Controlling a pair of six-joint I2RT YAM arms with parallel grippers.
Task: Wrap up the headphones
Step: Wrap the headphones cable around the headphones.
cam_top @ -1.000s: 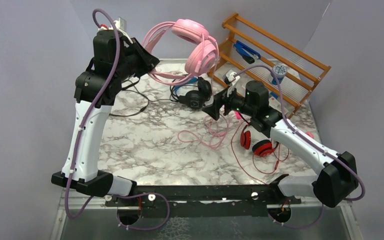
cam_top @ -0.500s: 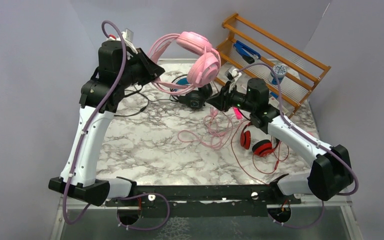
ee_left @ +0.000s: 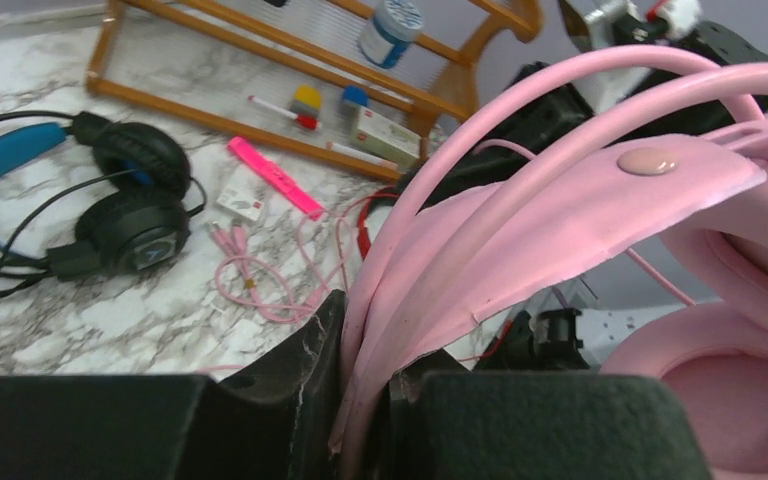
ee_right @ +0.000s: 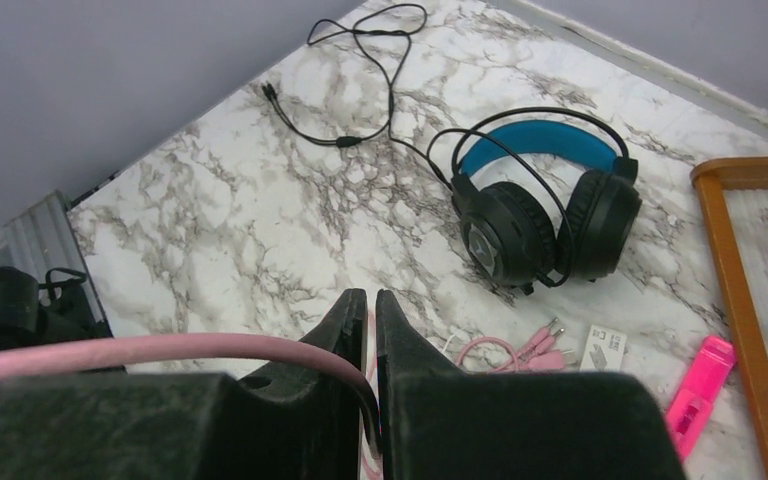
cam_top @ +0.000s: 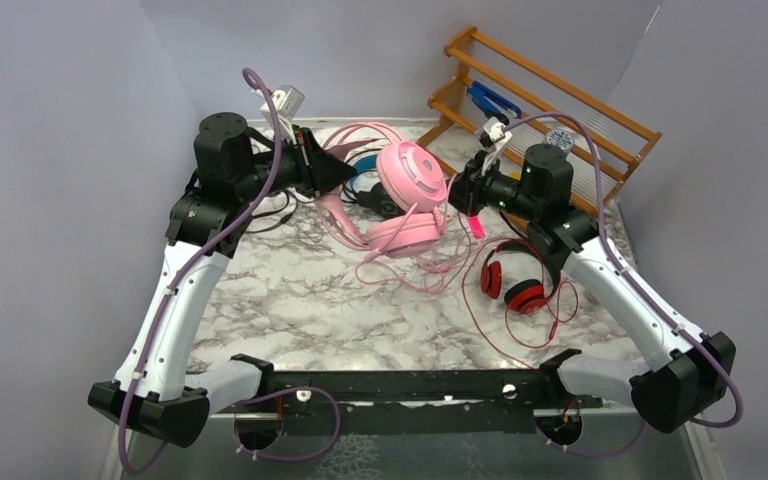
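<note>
My left gripper [cam_top: 345, 176] [ee_left: 368, 340] is shut on the headband of the pink headphones [cam_top: 412, 180] [ee_left: 580, 200], whose ear cups hang high over the middle back of the table. Their pink cable [cam_top: 415, 268] [ee_right: 160, 350] trails over the marble, and my right gripper [cam_top: 458, 195] [ee_right: 371, 300] is shut on it just right of the cups. The black headphones with the blue band [cam_top: 368, 166] [ee_left: 125, 210] [ee_right: 540, 210] lie behind the pink pair, partly hidden. The red headphones [cam_top: 516, 288] lie on the right with their red cable looped around them.
A wooden rack [cam_top: 535, 110] [ee_left: 260, 90] with small items stands at the back right. A pink marker [ee_left: 275, 180] [ee_right: 700, 395] and a white tag [ee_right: 600, 345] lie near it. A thin black cable [ee_right: 360, 60] runs across the back left of the table [cam_top: 290, 300].
My left arm has brought the pink headphones down a little, still high over the table. My right gripper has moved back and closed on the pink cable.
</note>
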